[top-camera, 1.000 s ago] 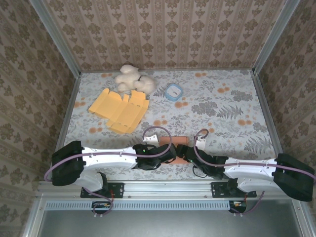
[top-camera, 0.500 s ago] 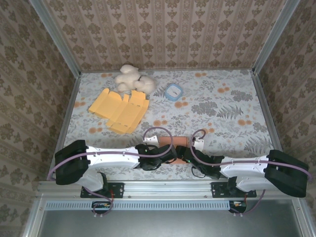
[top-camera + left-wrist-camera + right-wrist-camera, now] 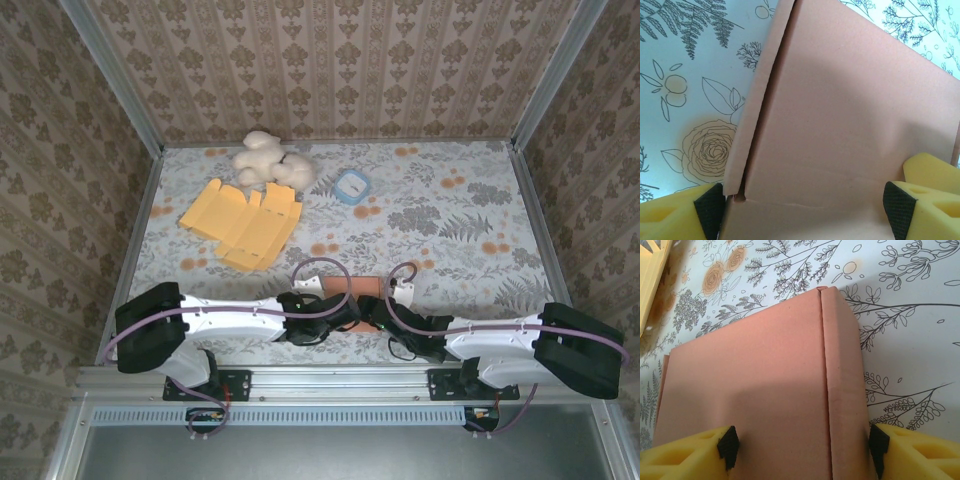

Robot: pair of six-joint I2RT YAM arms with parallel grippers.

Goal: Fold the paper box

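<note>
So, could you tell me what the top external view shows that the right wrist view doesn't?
Overhead: a white plush toy and a small blue-and-white round object. Right wrist: the pink box's lengthwise fold line, and the right gripper open over its near end. Both: the pink box, the flat yellow cardboard and the floral tablecloth.
</note>
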